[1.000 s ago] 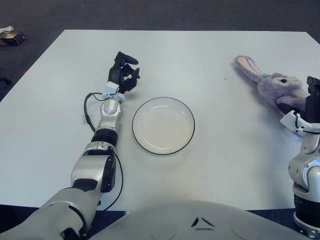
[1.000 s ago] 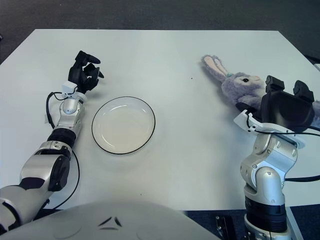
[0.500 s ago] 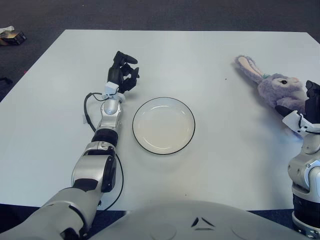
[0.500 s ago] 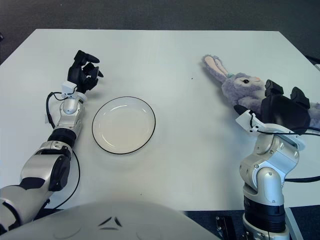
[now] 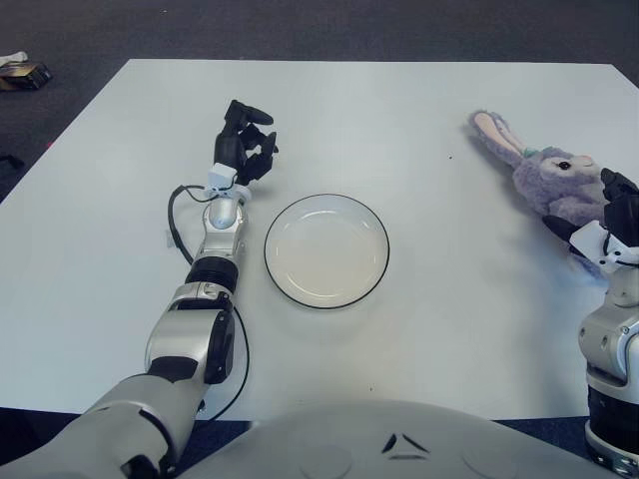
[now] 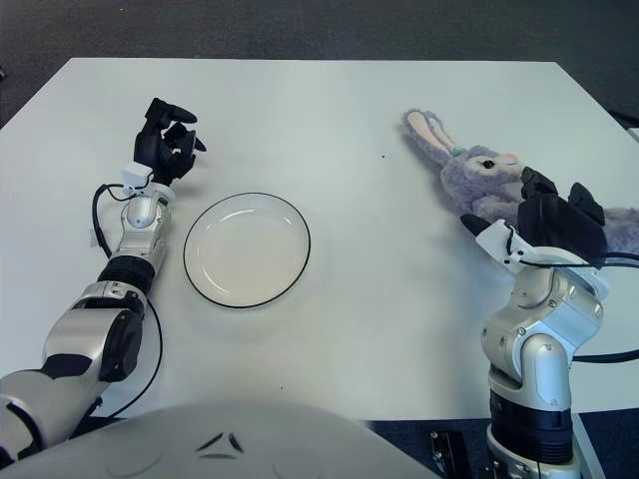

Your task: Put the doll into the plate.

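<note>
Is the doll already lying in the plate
No, the plate holds nothing, and the doll lies on the table far to its right, by the right hand.

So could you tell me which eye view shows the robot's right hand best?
The right eye view: the right hand shows whole there, with its wrist and forearm, against the doll. The left eye view crops it at the picture's right edge, leaving only part of the dark hand by the doll.

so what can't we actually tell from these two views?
- Whether the right hand has gripped the doll: the back of the hand hides its fingers in the right eye view.
- The doll's lower body: covered by that hand.
- In the left eye view, the frame's right edge cuts off the right hand.
- The left hand, beside the plate, holds nothing.
</note>
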Controlling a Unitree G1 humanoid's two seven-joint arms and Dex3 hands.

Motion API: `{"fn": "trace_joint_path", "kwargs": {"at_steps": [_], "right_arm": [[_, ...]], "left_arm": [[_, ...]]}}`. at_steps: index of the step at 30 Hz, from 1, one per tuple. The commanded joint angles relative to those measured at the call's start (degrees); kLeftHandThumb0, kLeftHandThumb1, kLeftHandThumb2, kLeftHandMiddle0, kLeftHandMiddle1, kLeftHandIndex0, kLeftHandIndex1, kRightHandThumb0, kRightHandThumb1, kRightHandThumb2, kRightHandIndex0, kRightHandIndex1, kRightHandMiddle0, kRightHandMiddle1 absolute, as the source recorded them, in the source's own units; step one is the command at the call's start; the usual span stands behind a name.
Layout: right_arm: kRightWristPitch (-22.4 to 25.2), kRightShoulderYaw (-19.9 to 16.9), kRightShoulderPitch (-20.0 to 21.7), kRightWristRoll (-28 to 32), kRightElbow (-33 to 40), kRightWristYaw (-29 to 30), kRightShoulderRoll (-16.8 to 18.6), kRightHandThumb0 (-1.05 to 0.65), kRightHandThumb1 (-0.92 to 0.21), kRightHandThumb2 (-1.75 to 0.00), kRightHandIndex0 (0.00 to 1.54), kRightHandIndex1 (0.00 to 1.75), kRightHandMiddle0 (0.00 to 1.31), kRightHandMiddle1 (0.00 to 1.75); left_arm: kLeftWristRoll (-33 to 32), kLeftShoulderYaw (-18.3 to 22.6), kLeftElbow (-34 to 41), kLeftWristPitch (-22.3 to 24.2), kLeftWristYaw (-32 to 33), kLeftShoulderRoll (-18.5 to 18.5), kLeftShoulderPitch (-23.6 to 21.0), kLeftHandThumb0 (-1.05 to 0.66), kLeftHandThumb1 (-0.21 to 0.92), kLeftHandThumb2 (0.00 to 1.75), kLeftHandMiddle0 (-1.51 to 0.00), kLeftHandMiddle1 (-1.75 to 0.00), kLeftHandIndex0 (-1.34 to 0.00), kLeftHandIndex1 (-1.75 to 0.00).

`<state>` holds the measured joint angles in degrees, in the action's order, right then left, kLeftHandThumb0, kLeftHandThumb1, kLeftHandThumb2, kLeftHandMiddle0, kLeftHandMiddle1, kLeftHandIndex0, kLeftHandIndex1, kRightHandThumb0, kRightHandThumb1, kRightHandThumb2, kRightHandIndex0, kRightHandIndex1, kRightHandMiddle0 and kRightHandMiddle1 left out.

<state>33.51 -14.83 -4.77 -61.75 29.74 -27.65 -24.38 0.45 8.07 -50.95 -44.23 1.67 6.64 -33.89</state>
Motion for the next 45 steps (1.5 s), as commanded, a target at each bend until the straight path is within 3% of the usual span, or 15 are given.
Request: {"fn": "trace_joint_path", "kwargs": {"at_steps": [1,9,15,22,36,42,43,45], "right_arm": [[0.4,0.0,0.2,2.3,-2.3,-1.1,-1.0,-0.97,-0.92,-0.47,0.05,0.01,0.14,0.02],[0.7,0.6,0.6,3.3,-4.8,0.1,-2.6,-0.96,-0.92,-0.46,0.07,0.02,0.19,0.04],[1.1,1.3,2.5,3.3,-12.5,3.1,-4.5,-0.85,-0.92,-0.47,0.31,0.04,0.46,0.12],[1.7,2.5,4.1,3.6,-18.7,7.1,-5.9,-0.74,-0.92,-0.41,0.45,0.07,0.62,0.18],[4.3,5.8,5.6,3.8,-23.5,9.5,-7.9,-0.63,-0.92,-0.33,0.54,0.09,0.69,0.29],[4.6,6.8,6.6,4.5,-25.6,10.5,-8.4,-0.57,-0.92,-0.29,0.61,0.07,0.60,0.61],[4.7,7.0,6.8,4.6,-25.9,10.7,-8.4,-0.53,-0.92,-0.27,0.64,0.13,0.59,0.76],[4.8,7.2,6.9,4.8,-26.2,10.9,-8.5,-0.43,-0.92,-0.24,0.60,0.45,0.55,1.14]], "left_arm": [[-0.2,0.2,0.9,-0.4,0.9,-0.2,-0.5,-0.35,0.92,0.39,-0.64,-1.75,-0.34,-1.61],[-0.3,0.2,1.3,-0.4,1.1,-0.4,-0.3,-0.35,0.92,0.39,-0.65,-1.75,-0.34,-1.60],[-0.6,0.4,1.9,-0.4,1.2,-0.7,-0.1,-0.35,0.92,0.38,-0.65,-1.75,-0.34,-1.60],[-0.9,0.7,2.2,-0.4,1.0,-0.9,0.0,-0.35,0.92,0.38,-0.66,-1.75,-0.34,-1.60],[-1.9,1.2,2.9,-0.6,0.8,-1.5,0.3,-0.35,0.92,0.39,-0.65,-1.75,-0.34,-1.61],[-2.4,1.1,3.5,-0.6,0.5,-1.5,0.7,-0.35,0.92,0.39,-0.65,-1.75,-0.34,-1.61],[-2.5,1.1,3.6,-0.5,0.5,-1.5,0.7,-0.35,0.92,0.39,-0.65,-1.75,-0.34,-1.61],[-2.5,1.0,3.7,-0.5,0.4,-1.5,0.8,-0.35,0.92,0.39,-0.65,-1.75,-0.34,-1.61]]}}
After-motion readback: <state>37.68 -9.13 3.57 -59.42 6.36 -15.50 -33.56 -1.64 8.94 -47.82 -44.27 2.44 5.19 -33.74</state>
